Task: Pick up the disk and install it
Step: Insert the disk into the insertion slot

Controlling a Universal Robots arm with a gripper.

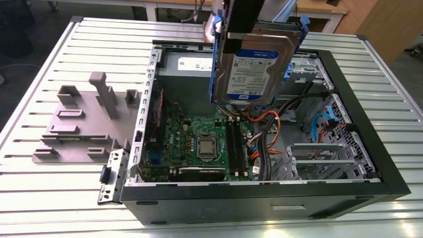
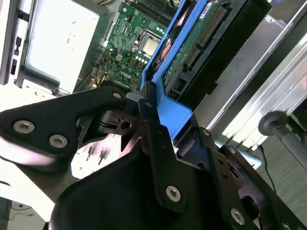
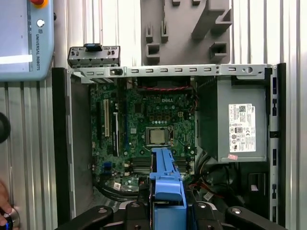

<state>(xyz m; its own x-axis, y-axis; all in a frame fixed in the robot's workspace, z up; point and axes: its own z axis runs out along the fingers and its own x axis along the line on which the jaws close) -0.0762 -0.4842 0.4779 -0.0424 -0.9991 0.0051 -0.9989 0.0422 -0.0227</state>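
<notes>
The black two-finger gripper is shut tight on the blue end tab of the flat silver disk, the one with a white-and-blue label and blue plastic rails down its sides. In the second wrist view the black fingers pinch the tab from both sides, and the gripper has nothing else in it. The disk hangs straight down from the gripper, so its long side runs up and down and the tab end is on top. Its label faces the near side in the exterior view. It is up in the air over the open black computer case, above the far middle part, and it does not touch the case. Right under its low end is the green circuit board with orange and black wires beside it. A grey metal cage sits low in the case, nearer and toward the exterior view's right of the disk. I think the disk is picked up but not yet in any slot. In the first wrist view the disk points down at the board, with the grey power box off to one side. The case lies on a ribbed silver metal table, and a grey plastic holder stands at the exterior view's left.
</notes>
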